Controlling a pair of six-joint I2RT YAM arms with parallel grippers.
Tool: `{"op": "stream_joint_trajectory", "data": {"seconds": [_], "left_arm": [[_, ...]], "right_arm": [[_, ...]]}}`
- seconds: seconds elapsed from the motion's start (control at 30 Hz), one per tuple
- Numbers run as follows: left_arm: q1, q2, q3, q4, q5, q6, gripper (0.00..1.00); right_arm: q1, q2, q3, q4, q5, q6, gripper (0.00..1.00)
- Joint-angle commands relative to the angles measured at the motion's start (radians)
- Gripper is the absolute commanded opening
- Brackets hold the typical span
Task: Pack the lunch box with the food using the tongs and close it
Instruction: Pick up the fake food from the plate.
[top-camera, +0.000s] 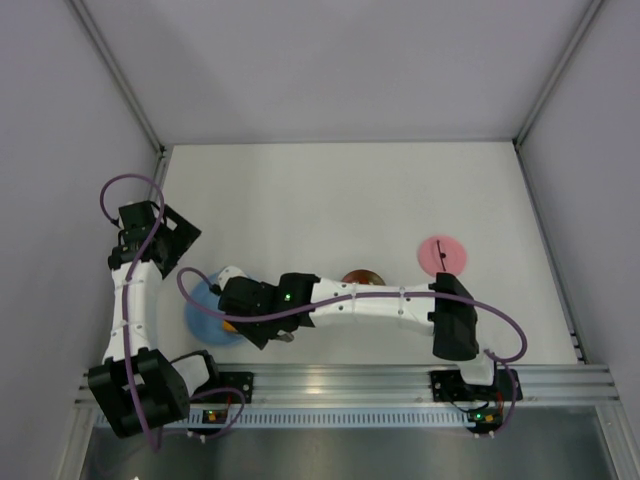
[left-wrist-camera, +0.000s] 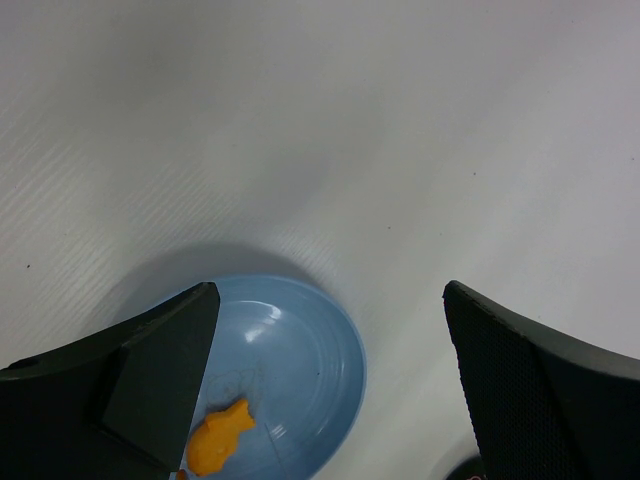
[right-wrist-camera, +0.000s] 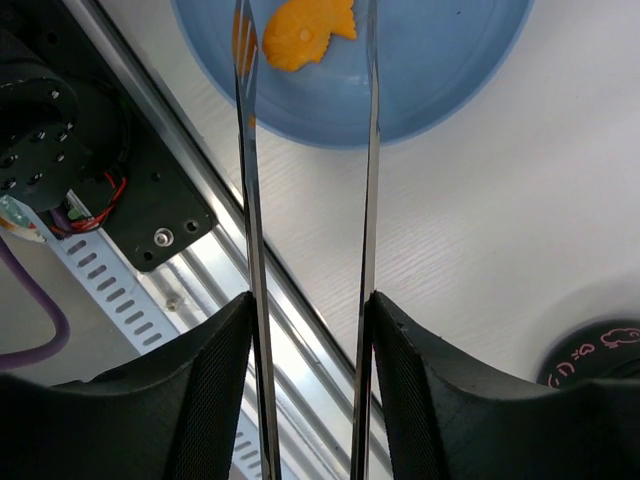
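The left gripper (left-wrist-camera: 332, 300) hangs beyond the far left side of the blue plate (left-wrist-camera: 300, 340). Its fingers are spread wide and hold nothing.

On the plate, beside at least one other orange piece, lies an orange fish-shaped food piece (right-wrist-camera: 305, 30). It looks like a light, stiff, smooth toy, so it would likely skid or pop out from between thin metal tips. The thick middle of its body seems a safer place to pinch than the tail.

The right gripper (right-wrist-camera: 310, 300) reaches over the plate's near side. Its fingers are pressed in on both arms of the tongs (right-wrist-camera: 368, 200), partway along their length. The tongs are slender, shiny and probably springy, so a gentle squeeze should bring the tips together. The tips straddle the fish. Whether they already touch it cannot be told.

Right of the plate, half hidden behind the right arm, sits the lunch box (top-camera: 360, 277), which shows brownish contents. It is likely light enough to slide if nudged.

Further right of the plate, well apart from it, the pink lid (top-camera: 441, 253) lies flat on the table. It is thin and lies low, so it is best taken at its rim.

No brand or label can be read. The lid carries only a dark line. In the right wrist view, a dark round thing (right-wrist-camera: 600, 350) to the right of the plate bears pink squiggles that are too small to read.
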Motion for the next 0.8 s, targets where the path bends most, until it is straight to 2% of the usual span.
{"op": "stream_joint_trajectory", "data": {"seconds": [0.0, 0.4, 0.77], "left_arm": [[0.004, -0.012, -0.005, 0.047, 0.013, -0.007, 0.99], [0.006, -0.015, -0.005, 0.044, 0.010, -0.005, 0.99], [0.004, -0.016, -0.005, 0.044, 0.010, -0.004, 0.99]], "right_arm": [[0.011, 0.000, 0.053, -0.017, -0.001, -0.007, 0.49], [0.008, 0.003, 0.049, -0.009, -0.022, -0.004, 0.43], [0.008, 0.038, 0.069, -0.009, -0.034, -0.003, 0.42]]}}
